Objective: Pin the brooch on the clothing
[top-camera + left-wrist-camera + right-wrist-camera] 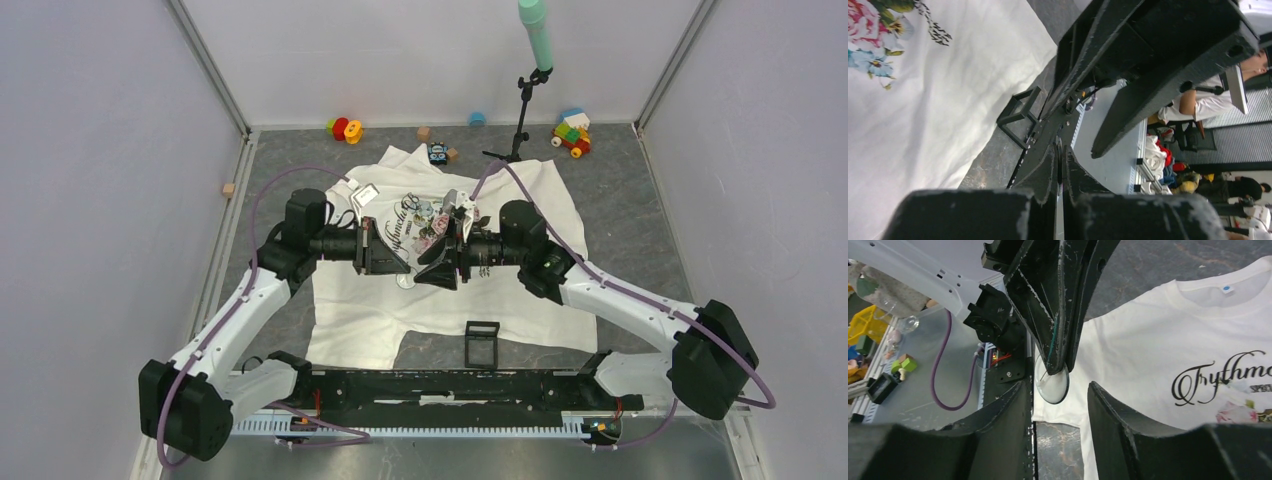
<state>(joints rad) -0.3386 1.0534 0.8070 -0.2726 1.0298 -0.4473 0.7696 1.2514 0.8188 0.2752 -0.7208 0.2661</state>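
Left gripper (1060, 154) jaws pinched shut on brooch (1052, 386), above clothing (1148, 340) beside chest print (1218, 382). Right gripper (1058, 388) jaws apart, flanking brooch, no contact.

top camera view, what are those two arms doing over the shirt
Both arms meet tip to tip over the white T-shirt spread on the table. The left gripper is shut on the small round brooch, holding it over the fabric. The right gripper faces it with jaws open, gripping nothing. The brooch does not look pinned yet.
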